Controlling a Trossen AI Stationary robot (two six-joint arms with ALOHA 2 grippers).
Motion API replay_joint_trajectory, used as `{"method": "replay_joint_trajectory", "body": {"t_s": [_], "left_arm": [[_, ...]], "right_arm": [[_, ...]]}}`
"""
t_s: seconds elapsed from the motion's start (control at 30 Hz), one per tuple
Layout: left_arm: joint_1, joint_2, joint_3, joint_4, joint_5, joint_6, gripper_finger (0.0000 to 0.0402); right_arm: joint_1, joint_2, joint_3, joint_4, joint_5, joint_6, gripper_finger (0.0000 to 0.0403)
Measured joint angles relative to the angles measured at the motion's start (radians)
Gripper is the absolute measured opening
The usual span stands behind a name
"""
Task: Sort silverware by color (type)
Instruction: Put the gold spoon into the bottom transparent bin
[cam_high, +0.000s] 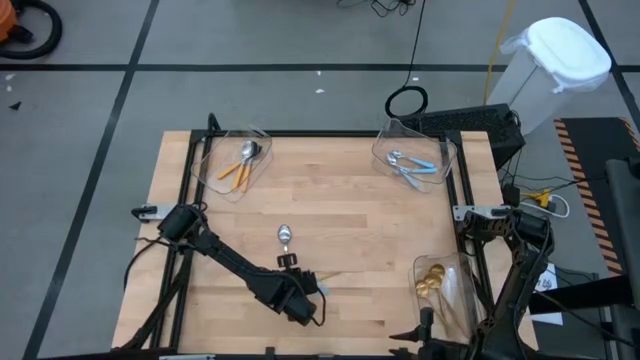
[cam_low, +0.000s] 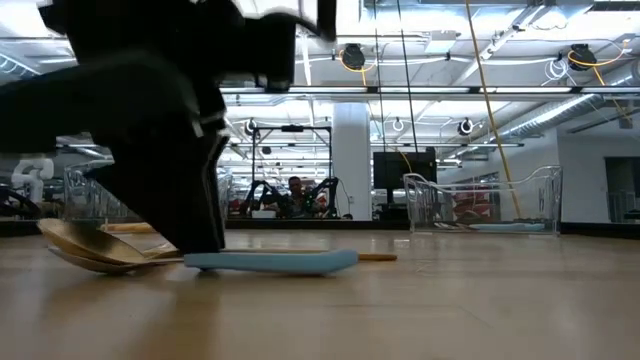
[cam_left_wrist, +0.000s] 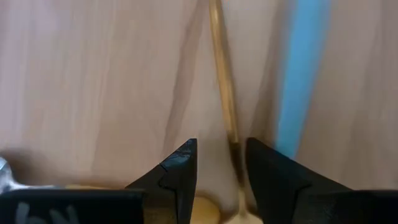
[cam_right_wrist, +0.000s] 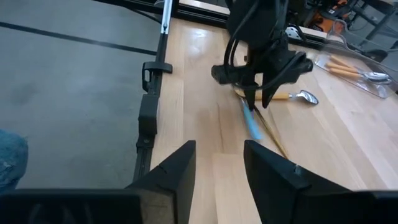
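Left gripper (cam_left_wrist: 216, 177) is down at the table (cam_high: 380, 215), fingers parted astride the gold spoon (cam_left_wrist: 222, 93), apparently not clamped yet. Blue-handled spoon (cam_left_wrist: 303, 74) lies just beside. Right gripper (cam_right_wrist: 217, 180) waits, parted, empty.

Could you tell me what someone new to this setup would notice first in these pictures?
Probably the left gripper, lowered onto the wooden table near its front edge, jaws straddling a gold spoon beside a light blue handled spoon. Next, the three clear bins: orange-handled spoons far left, blue ones far right, gold ones by the waiting right arm.
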Motion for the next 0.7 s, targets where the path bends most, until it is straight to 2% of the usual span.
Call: {"method": "replay_joint_trajectory", "body": {"t_s": [0.2, 0.4, 0.47, 0.57, 0.7], "left_arm": [[0.032, 0.0, 0.001, 0.021, 0.031, 0.095, 0.0138], [0.074, 0.008, 0.001, 0.076, 0.044, 0.197, 0.0138], [0.088, 0.009, 0.001, 0.089, 0.044, 0.208, 0.0138], [0.107, 0.028, 0.0, 0.122, 0.058, 0.256, 0.0128], [0.142, 0.058, 0.004, 0.195, 0.103, 0.328, 0.0098]], "right_arm": [[-0.003, 0.0, 0.0, -0.011, 0.021, 0.001, 0.0132], [-0.053, 0.0, 0.0, -0.05, 0.192, -0.027, 0.0132], [-0.084, 0.0, 0.0, -0.052, 0.219, -0.046, 0.0132], [-0.14, 0.0, 0.0, -0.054, 0.206, -0.075, 0.0132], [-0.22, -0.001, 0.0, -0.054, 0.129, -0.103, 0.0132]]}}
